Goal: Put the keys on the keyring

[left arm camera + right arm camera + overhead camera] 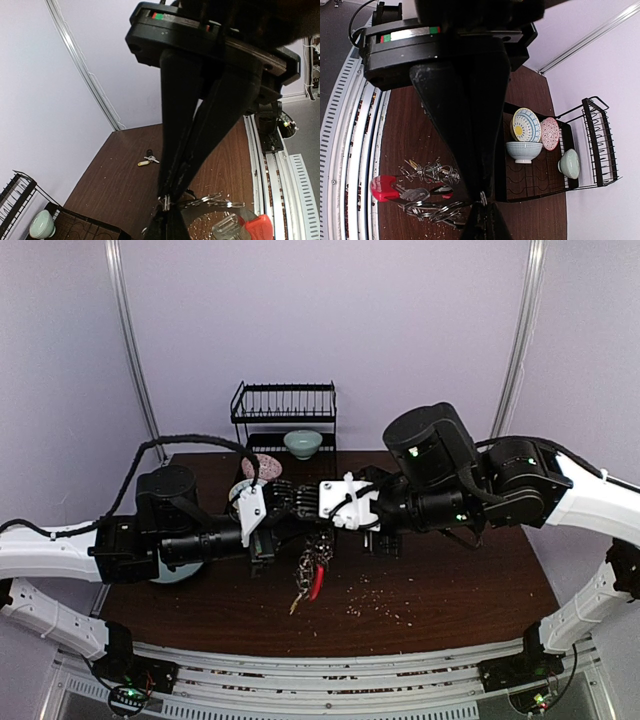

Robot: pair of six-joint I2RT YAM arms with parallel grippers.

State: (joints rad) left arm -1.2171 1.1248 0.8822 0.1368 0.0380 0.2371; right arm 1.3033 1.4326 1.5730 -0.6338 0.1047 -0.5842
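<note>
The keyring (314,570) hangs above the table between my two arms, a tangle of metal rings and keys with a red clip (382,189). My left gripper (166,199) is shut on a thin ring of it, and the chain of rings (220,202) trails to the right. Tip to tip with it, my right gripper (482,196) is shut on the same ring. In the top view the left gripper (288,502) and right gripper (310,502) meet over the table's middle. The keys (148,159), one with a yellowish tag, lie loose on the wood farther off.
A black dish rack (285,410) stands at the back of the brown table (440,590). It holds a mint bowl (302,443), a striped bowl (524,150) and patterned plates (526,125). Crumbs dot the wood near the front.
</note>
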